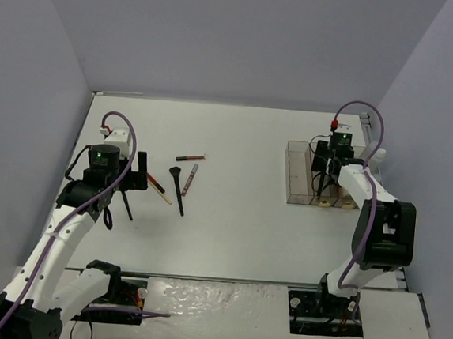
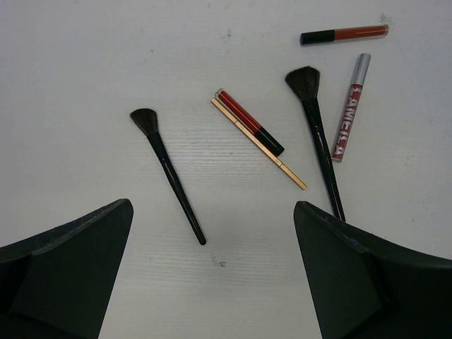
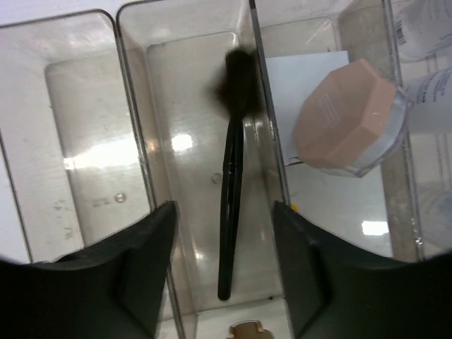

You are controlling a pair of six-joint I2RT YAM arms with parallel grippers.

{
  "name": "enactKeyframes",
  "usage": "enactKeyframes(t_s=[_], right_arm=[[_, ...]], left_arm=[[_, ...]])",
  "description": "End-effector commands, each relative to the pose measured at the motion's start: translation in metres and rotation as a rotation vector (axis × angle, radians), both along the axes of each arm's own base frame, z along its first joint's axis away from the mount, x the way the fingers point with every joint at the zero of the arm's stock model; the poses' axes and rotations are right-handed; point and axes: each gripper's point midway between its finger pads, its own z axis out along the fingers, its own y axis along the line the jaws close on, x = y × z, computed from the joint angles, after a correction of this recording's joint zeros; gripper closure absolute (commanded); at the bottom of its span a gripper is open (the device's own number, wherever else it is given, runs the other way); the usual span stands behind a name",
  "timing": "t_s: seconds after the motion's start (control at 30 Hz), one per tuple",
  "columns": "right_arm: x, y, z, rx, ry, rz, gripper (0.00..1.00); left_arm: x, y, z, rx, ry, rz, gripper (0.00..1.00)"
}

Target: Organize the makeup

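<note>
Jaws of the left gripper (image 2: 212, 282) stand spread wide above the table (image 2: 70, 56), holding nothing. Just ahead lies the small brush (image 2: 169, 180), with a pencil (image 2: 248, 131), a longer brush (image 2: 319, 152) and three tubes (image 2: 351, 106) beyond. I'd judge that brush light, its thin glossy handle stiff but apt to roll, so mid-handle is the spot, not the soft bristles. The right gripper (image 3: 222, 282) hangs parted over the organizer (image 3: 136, 127), where another brush (image 3: 227, 212) lies.
</note>
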Motion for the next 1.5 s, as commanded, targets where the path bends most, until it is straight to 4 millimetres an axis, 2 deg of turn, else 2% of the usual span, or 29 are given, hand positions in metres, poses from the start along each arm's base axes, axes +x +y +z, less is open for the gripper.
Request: enactKeyframes(t_s=[0.0,0.1,0.27,0.37,0.4,0.43,0.5,0.57,0.6,0.63,0.7,0.77,0.83,0.9,1.1,1.3,1.37,1.47], right_arm=[[0.016,0.034,0.047,0.016,-0.159,0.098,0.33],[0.013,0.066,0.068,-0.003,-0.21,0.167,0.31],[-0.001,0.135,0.102,0.112,-0.298,0.337,0.31],[-0.011,0.182,0.113,0.197,-0.334,0.445,0.3],[-0.019,0.212,0.115,0.233,-0.344,0.501,0.31],[-0.024,0.227,0.116,0.252,-0.349,0.529,0.31],[-0.04,0.272,0.111,0.29,-0.342,0.609,0.31],[-0.051,0.312,0.097,0.312,-0.329,0.655,0.32],[-0.065,0.34,0.095,0.325,-0.325,0.707,0.32],[-0.064,0.345,0.087,0.311,-0.322,0.694,0.33],[-0.078,0.383,0.07,0.294,-0.305,0.728,0.35],[-0.092,0.411,0.06,0.307,-0.302,0.744,0.38],[-0.101,0.428,0.049,0.308,-0.296,0.746,0.41],[-0.115,0.45,0.029,0.299,-0.285,0.745,0.45],[-0.139,0.49,0.005,0.252,-0.308,0.75,0.49],[-0.131,0.489,-0.021,0.157,-0.324,0.668,0.59],[-0.13,0.484,-0.036,0.117,-0.3,0.649,0.6],[-0.129,0.48,-0.045,0.099,-0.29,0.622,0.62]], left_arm=[[0.011,0.001,0.018,-0.011,-0.07,0.013,0.03],[0.012,0.002,0.017,-0.009,-0.067,0.018,0.03],[0.013,0.003,0.016,-0.008,-0.064,0.024,0.03],[0.013,0.005,0.017,-0.01,-0.067,0.031,0.03],[0.013,0.006,0.018,-0.011,-0.072,0.038,0.03],[0.013,0.007,0.019,-0.009,-0.075,0.043,0.03],[0.013,0.011,0.021,-0.007,-0.085,0.059,0.03],[0.012,0.014,0.024,-0.003,-0.097,0.077,0.03],[0.011,0.016,0.026,-0.001,-0.105,0.087,0.03],[0.011,0.018,0.027,0.003,-0.111,0.095,0.03],[0.008,0.025,0.032,0.014,-0.136,0.131,0.03],[0.006,0.032,0.035,0.025,-0.152,0.164,0.03],[0.005,0.036,0.036,0.032,-0.159,0.183,0.03],[0.004,0.038,0.038,0.032,-0.168,0.197,0.03],[0.006,0.036,0.036,0.025,-0.157,0.186,0.03],[0.006,0.036,0.036,0.021,-0.159,0.182,0.03],[0.005,0.036,0.037,0.019,-0.162,0.181,0.03],[0.005,0.035,0.037,0.018,-0.162,0.179,0.03]])
